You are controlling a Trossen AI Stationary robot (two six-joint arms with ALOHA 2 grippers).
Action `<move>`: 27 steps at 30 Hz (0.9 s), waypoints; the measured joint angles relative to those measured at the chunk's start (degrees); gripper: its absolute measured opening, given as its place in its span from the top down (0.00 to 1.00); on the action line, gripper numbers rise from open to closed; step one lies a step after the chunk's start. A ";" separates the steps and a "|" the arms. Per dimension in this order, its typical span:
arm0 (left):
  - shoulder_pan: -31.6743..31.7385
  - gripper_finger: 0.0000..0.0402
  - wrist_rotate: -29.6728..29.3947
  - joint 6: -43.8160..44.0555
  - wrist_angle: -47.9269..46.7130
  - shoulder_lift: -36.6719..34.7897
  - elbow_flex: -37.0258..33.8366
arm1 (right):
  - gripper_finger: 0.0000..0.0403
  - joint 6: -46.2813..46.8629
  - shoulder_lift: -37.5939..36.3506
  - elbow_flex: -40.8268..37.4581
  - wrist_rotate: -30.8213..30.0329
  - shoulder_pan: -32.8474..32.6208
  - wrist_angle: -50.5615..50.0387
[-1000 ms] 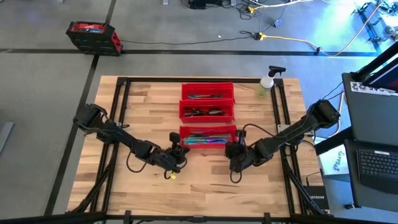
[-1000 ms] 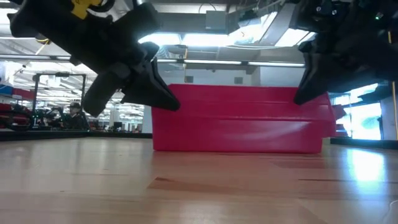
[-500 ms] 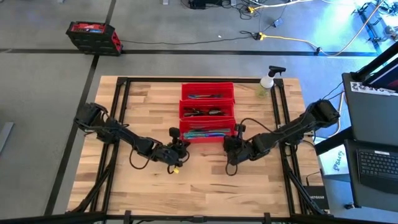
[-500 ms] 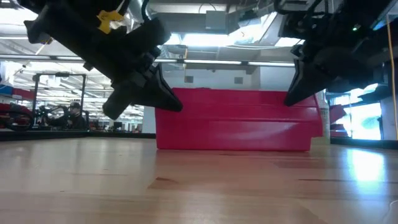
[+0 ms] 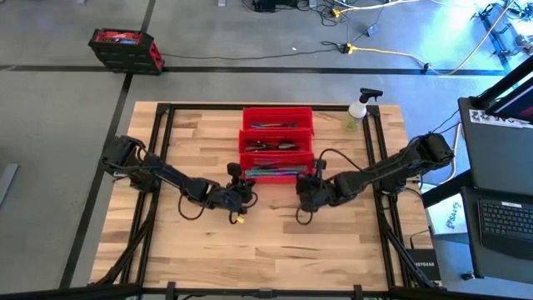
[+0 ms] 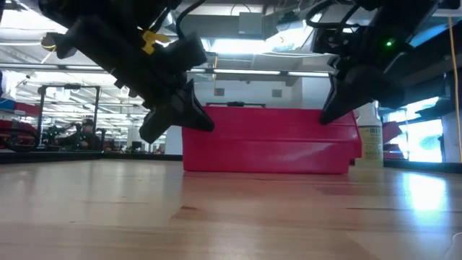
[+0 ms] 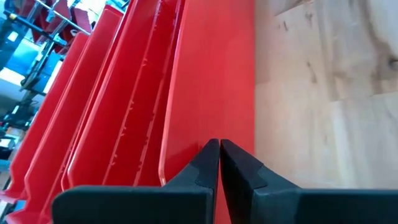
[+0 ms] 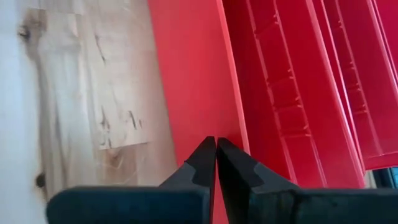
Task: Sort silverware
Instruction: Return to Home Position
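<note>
As the slim iridescent and bronze silverware [image 5: 273, 173] lies sorted in three long red plastic bins [image 5: 246, 137], the left gripper [image 7: 219, 149] and right gripper [image 8: 215, 145] are held clenched and empty beside the nearest bin.

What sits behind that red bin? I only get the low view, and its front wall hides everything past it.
Observer: Two more red bins. The high view shows the middle bin and the far bin lined up behind the near bin.
Reviewer: Anything in them?
Observer: Yes, silverware lies in all three, seen from above.
Reviewer: Are the arms carrying a piece?
Observer: No. The left wrist view shows the left gripper shut with nothing between its fingers, and the right wrist view shows the right gripper shut and empty too.
</note>
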State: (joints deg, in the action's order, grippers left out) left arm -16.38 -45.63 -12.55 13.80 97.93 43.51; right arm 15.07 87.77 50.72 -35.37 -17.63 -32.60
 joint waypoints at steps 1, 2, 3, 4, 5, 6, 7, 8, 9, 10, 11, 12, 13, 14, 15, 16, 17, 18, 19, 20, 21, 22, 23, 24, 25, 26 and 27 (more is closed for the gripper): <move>0.26 1.00 0.01 -0.38 0.00 0.00 0.00 | 1.00 -0.29 0.00 0.00 0.04 0.18 0.00; 0.49 1.00 0.02 -1.00 0.00 0.00 0.00 | 1.00 -0.38 0.00 0.00 0.06 0.23 0.00; 0.72 1.00 0.02 -1.29 0.00 0.00 0.00 | 1.00 -0.50 0.00 0.00 0.07 0.48 0.00; 1.00 1.00 0.04 -1.34 0.00 0.00 0.00 | 1.00 -0.57 0.00 0.00 0.16 0.46 0.00; 1.28 1.00 0.04 -1.34 0.00 0.00 0.00 | 1.00 -0.59 0.00 0.00 0.28 0.46 -0.02; 1.55 1.00 0.04 -1.36 0.00 0.00 0.00 | 1.00 -0.67 0.00 0.00 0.28 0.46 0.00; 1.80 1.00 0.02 -1.39 0.00 0.00 0.00 | 1.00 -1.16 0.00 0.00 0.28 0.46 -0.02; 2.03 1.00 0.04 -1.39 0.02 0.00 0.00 | 1.00 -1.86 0.00 0.00 0.28 0.46 -0.02; 2.29 1.00 0.04 -1.39 0.02 0.00 0.00 | 1.00 -2.08 0.00 0.00 0.26 0.46 -0.02; 2.58 1.00 0.04 -1.39 0.02 0.00 0.00 | 1.00 -2.14 0.00 0.00 0.14 0.46 -0.02; 2.88 1.00 0.06 -1.39 0.02 0.00 0.00 | 1.00 -2.30 0.00 0.00 -0.19 0.51 0.00; 3.19 1.00 0.05 -1.39 0.04 0.00 0.00 | 1.00 -2.62 -0.01 0.00 -0.25 0.62 0.00; 3.44 1.00 0.04 -1.39 0.04 0.00 0.00 | 1.00 -3.06 -0.02 0.00 -0.24 0.84 0.00; 3.69 1.00 0.02 -1.39 0.04 0.00 0.00 | 1.00 -3.16 -0.02 0.00 -0.23 0.88 -0.02; 3.85 1.00 0.01 -1.39 0.04 0.00 0.00 | 1.00 -3.27 -0.02 0.00 -0.25 0.98 -0.01; 4.01 1.00 0.00 -1.39 0.04 0.00 0.00 | 1.00 -3.38 -0.02 0.00 -0.50 1.30 0.00; 4.13 1.00 0.00 -1.39 0.04 0.00 0.00 | 1.00 -3.43 -0.02 0.00 -0.74 1.32 0.00; 4.16 1.00 0.00 -1.39 0.04 0.00 0.00 | 1.00 -3.49 -0.02 0.00 -1.02 1.68 0.00; 4.16 1.00 -0.02 -1.39 0.05 0.00 0.00 | 1.00 -3.59 -0.02 0.00 -1.06 1.98 0.00; 4.16 1.00 -0.07 -1.39 0.09 0.00 0.00 | 1.00 -3.59 -0.02 0.00 -1.05 2.39 0.00; 4.16 1.00 -0.18 -1.41 0.11 0.00 0.00 | 1.00 -3.59 -0.02 0.00 -1.03 2.82 0.00; 4.16 1.00 -0.24 -1.39 0.11 0.00 0.00 | 1.00 -3.61 -0.02 0.00 -1.06 3.20 -0.02; 4.16 1.00 -0.26 -1.39 0.11 0.00 0.00 | 1.00 -3.61 -0.02 0.00 -1.08 3.59 -0.02; 4.16 1.00 -0.24 -1.39 0.09 0.00 0.00 | 1.00 -3.61 -0.02 0.00 -1.08 4.02 -0.04; 4.16 1.00 -0.24 -1.39 0.09 0.00 0.00 | 1.00 -3.77 -0.02 0.00 -1.08 4.40 -0.03; 4.16 1.00 -0.24 -1.40 0.10 0.00 0.00 | 1.00 -4.02 -0.02 0.00 -1.10 4.79 -0.04; 4.19 1.00 -0.24 -1.52 0.11 0.00 0.00 | 1.00 -4.48 -0.02 0.00 -1.10 5.10 -0.02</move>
State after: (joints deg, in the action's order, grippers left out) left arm -12.19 -45.87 -14.07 13.91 97.93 43.51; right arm 10.60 87.74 50.72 -36.47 -12.53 -32.62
